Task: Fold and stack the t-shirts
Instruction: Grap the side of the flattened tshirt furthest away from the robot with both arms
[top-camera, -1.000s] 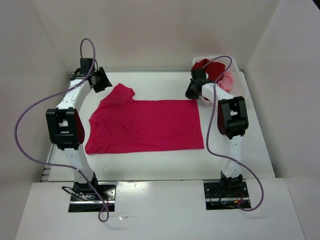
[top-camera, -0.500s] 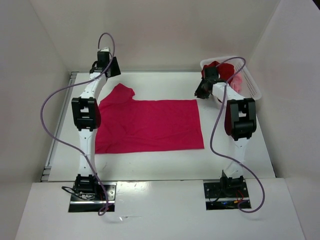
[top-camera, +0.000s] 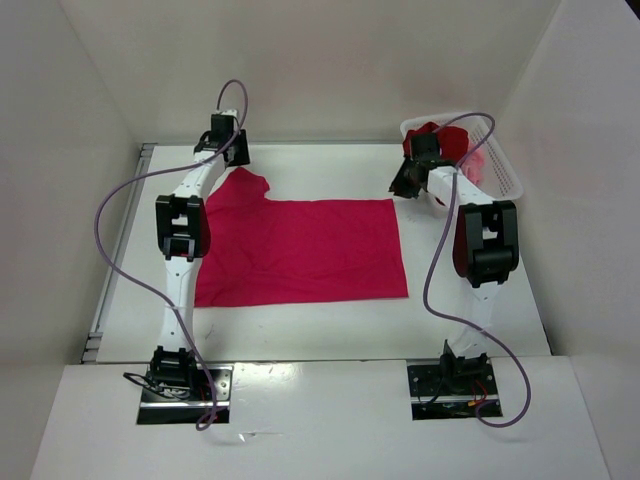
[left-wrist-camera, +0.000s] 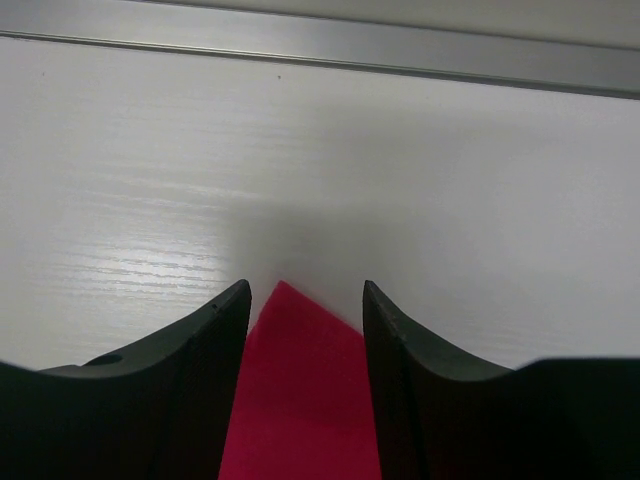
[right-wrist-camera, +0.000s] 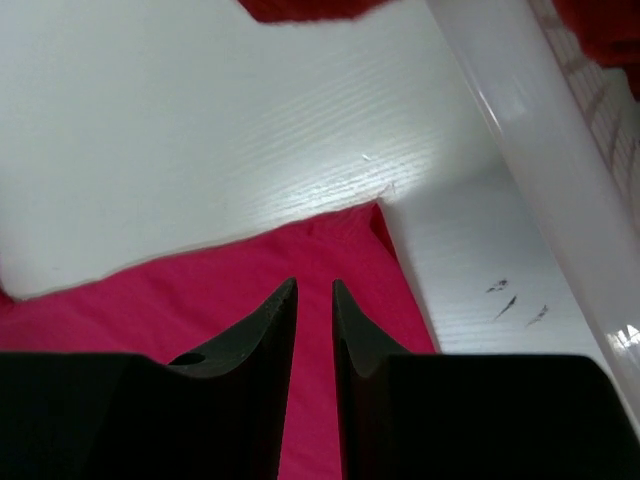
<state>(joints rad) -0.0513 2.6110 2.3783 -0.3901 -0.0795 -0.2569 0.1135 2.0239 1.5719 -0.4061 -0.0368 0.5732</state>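
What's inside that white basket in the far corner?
The white basket holds a dark red shirt and a light pink shirt, both bunched. The right arm covers part of them; anything beneath cannot be seen.

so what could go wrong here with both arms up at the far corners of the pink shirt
The left gripper has its jaws open around only the tip of the crimson-pink shirt, so a close may catch too little cloth and slip. The right gripper has its jaws nearly closed above the shirt's far right corner and may need opening first. It also works close beside the white basket, which it could nudge.
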